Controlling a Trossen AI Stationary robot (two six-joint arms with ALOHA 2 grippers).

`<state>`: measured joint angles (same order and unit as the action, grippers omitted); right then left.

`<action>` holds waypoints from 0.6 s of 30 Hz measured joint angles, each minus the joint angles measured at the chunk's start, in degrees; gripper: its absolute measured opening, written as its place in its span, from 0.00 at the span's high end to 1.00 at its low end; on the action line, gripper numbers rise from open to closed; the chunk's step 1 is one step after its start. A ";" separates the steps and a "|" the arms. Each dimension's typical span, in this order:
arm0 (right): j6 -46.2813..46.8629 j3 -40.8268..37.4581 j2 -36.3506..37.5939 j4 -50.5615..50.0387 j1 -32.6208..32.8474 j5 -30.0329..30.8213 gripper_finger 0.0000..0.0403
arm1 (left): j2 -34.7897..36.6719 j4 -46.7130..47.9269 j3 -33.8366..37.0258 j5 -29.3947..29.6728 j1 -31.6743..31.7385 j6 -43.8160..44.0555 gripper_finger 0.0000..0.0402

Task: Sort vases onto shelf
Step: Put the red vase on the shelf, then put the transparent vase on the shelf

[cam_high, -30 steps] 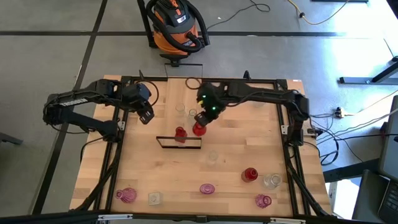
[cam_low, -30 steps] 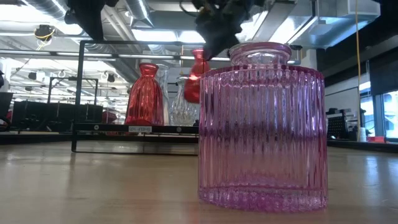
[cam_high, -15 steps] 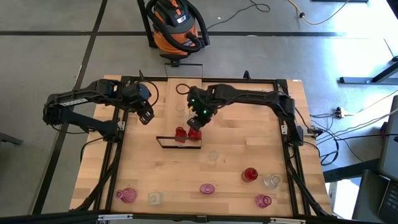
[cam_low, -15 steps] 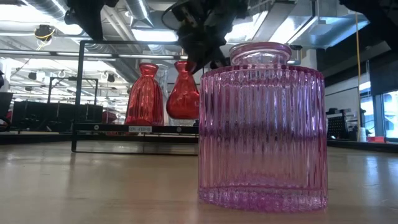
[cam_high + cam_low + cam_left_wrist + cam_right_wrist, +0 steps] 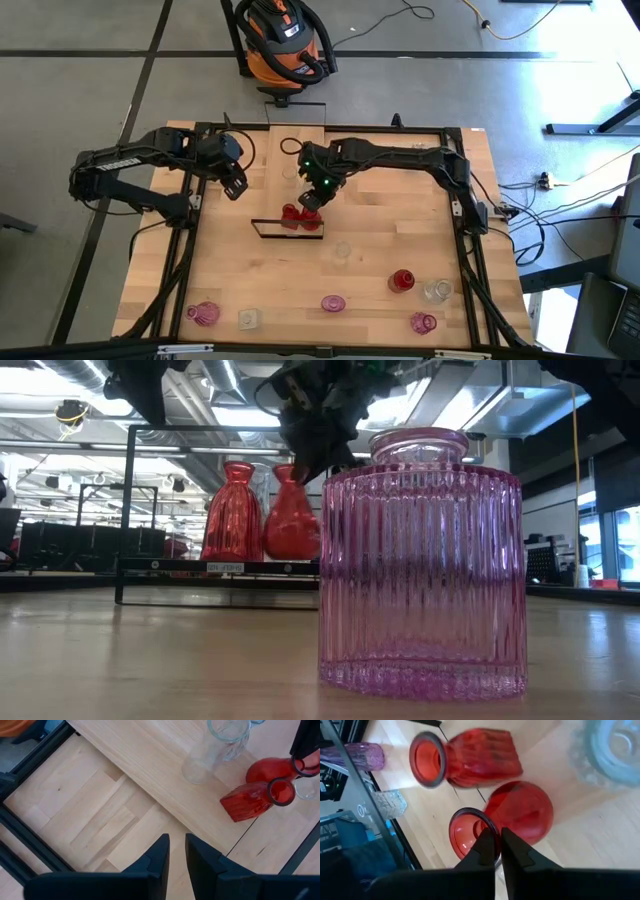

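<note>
So the table (image 5: pixel 230 270) is still pretty scattered: pink, clear and red vases sit along the near edge, well apart from the shelf (image 5: pixel 300 165), the long light plank running down the middle with the black frame at its end. Left arm just waits off to the side, left claw (image 5: pixel 177 852) nearly pinched together with nothing in it.

The action is the right claw (image 5: pixel 495 845), clamped tight on the rim of a round red vase (image 5: pixel 520 815), which sits at the framed end of the shelf, just beside a ribbed red vase (image 5: pixel 470 757) already there. A clear vase (image 5: pixel 615 750) stands near them too.

Seems like the placing step. I'd make sure the base sits flat, then open slowly and lift straight up, since any sideways drift could knock the ribbed one.
</note>
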<state>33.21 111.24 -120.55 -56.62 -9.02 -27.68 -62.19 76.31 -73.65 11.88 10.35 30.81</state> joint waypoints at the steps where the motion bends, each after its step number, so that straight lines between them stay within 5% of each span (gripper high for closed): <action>1: 0.04 0.00 -0.07 -0.17 0.00 0.09 0.99 | 0.00 0.00 0.00 0.01 0.00 0.04 0.86; 18: 0.13 2.37 -0.43 -0.61 -0.01 1.10 0.79 | 0.00 0.22 -0.02 -0.74 0.02 0.33 0.86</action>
<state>33.34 113.61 -120.99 -57.23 -9.02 -26.58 -62.19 76.53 -73.67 11.14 10.37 31.13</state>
